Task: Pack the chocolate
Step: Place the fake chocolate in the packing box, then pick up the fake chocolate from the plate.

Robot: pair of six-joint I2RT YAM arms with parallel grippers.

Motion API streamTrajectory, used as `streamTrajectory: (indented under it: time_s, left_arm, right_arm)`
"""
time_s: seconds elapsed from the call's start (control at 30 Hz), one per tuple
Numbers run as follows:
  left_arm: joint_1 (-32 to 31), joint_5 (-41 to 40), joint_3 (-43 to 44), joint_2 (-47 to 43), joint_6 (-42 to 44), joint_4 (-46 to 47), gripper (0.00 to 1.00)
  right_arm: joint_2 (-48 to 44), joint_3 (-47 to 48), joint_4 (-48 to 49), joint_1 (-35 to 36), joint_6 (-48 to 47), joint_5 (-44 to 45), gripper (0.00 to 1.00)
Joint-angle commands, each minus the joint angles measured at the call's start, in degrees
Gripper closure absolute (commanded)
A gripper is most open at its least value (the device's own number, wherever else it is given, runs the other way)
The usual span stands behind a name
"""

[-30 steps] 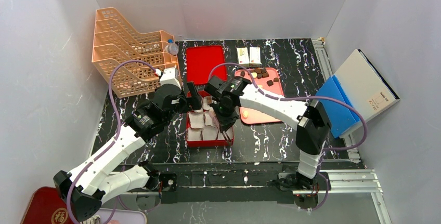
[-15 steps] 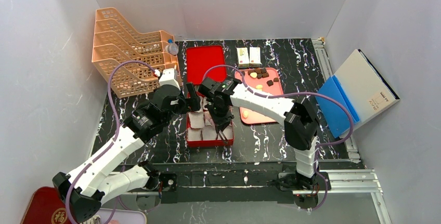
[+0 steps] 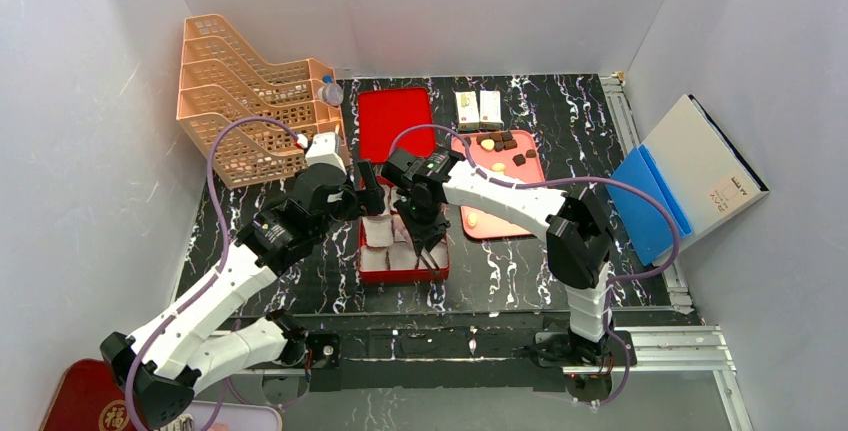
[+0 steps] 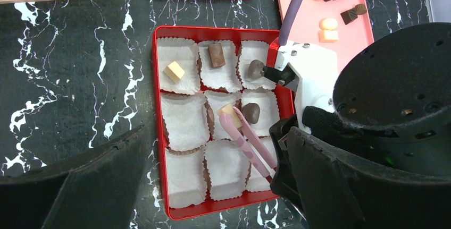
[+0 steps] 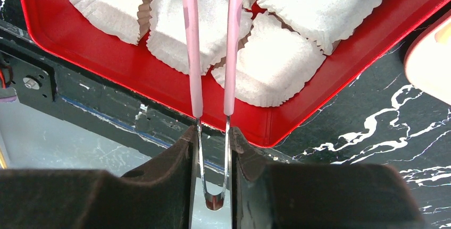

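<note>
**Box just over half packed**

Chocolate (image 4: 216, 54) is seen in five of the nine paper cups (image 4: 183, 123) of the red box (image 5: 106, 64): three in one outer row and two in the middle row. The tan centre piece lies at the tips of the tweezers (image 4: 250, 141). Four cups are empty. More pieces lie on the pink tray (image 4: 311, 14) beside the box on the counter (image 4: 80, 80). The right fingers (image 5: 175, 160) are clamped on the tweezers. The left fingers (image 4: 95, 176) are spread wide and hold nothing.

Reds and pinks on a black counter (image 3: 560, 131) veined with white.
The box (image 4: 157, 133) is red, its paper cups (image 4: 183, 120) white; the chocolate pieces (image 4: 216, 54) are dark brown or pale yellow; the tray (image 4: 353, 32) is pink, the tweezers (image 4: 250, 141) pink-tipped over silver, the baskets (image 3: 240, 101) peach.
</note>
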Motion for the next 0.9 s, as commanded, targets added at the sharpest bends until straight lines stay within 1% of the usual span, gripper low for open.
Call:
streamTrajectory:
  time_s: [0.0, 0.17, 0.23, 0.5, 0.7, 0.87]
  left_arm:
    - [0.37, -1.29, 0.13, -1.48, 0.21, -1.53, 0.02]
    - [0.38, -1.16, -0.05, -1.70, -0.09, -1.49, 0.02]
    - [0.37, -1.10, -0.10, -1.71, -0.14, -1.56, 0.02]
    - [0.39, -1.03, -0.27, -1.88, -0.21, -1.56, 0.02]
    - [0.37, -1.01, -0.11, -1.56, -0.15, -1.49, 0.01]
    - [0.38, -0.61, 0.38, -0.88, -0.01, -1.40, 0.02]
  right_arm:
    - [0.18, 2.39, -0.11, 0.21, -0.71, -0.16, 0.69]
    - [-0.08, 2.02, -0.11, 0.21, -0.76, 0.07, 0.67]
    - [-0.17, 1.85, -0.11, 0.12, -0.78, 0.27, 0.65]
    - [-0.59, 1.47, -0.10, -0.14, -0.81, 0.38, 0.65]
    - [-1.95, 2.67, -0.62, -0.30, -0.63, 2.33, 0.67]
    - [-4.51, 4.71, -2.14, -1.72, 0.06, 6.23, 0.73]
